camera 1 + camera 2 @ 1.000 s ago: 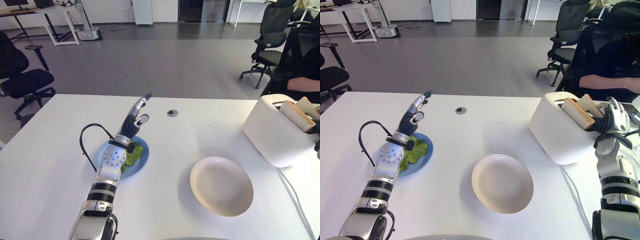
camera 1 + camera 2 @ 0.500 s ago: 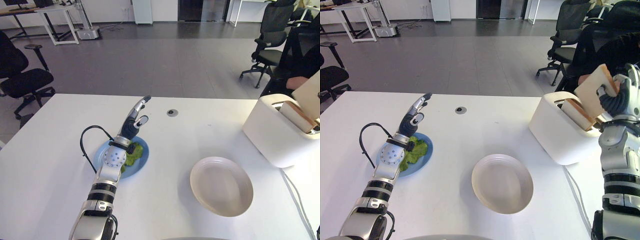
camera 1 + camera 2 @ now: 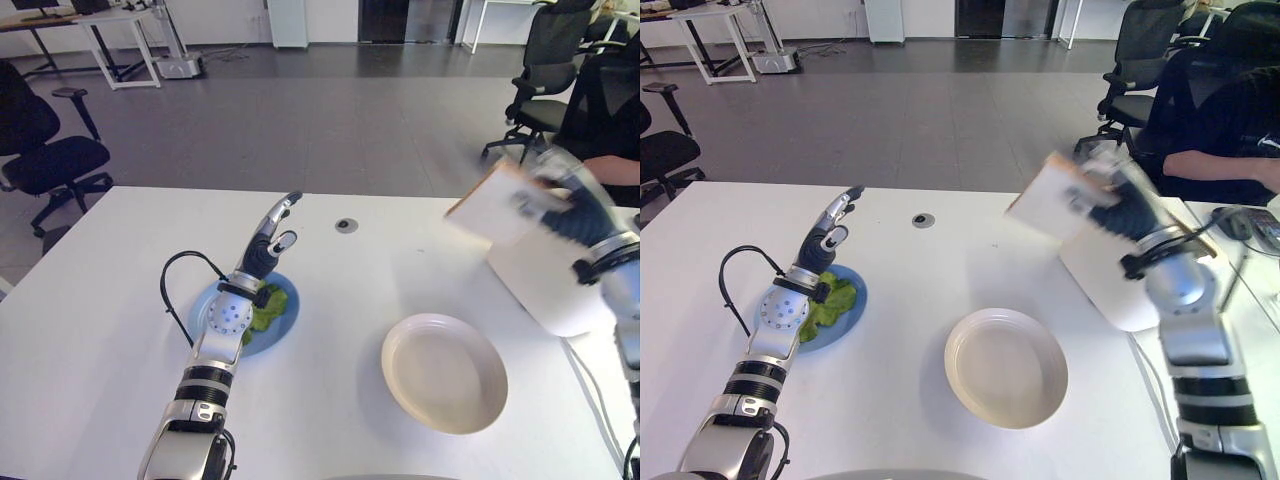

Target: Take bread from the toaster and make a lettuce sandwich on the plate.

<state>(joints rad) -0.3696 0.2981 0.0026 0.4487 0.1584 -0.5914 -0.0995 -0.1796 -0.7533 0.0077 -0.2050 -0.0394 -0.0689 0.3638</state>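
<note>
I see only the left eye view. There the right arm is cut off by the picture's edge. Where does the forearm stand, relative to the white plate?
Observer: The right forearm rises to the right of the white plate, apart from it, and passes in front of the right side of the toaster.
Operator: And further right, beyond the toaster, does anything lie on the white surface?
Observer: Yes, a small dark object lies there, near the picture's edge. I cannot tell what it is.
</note>
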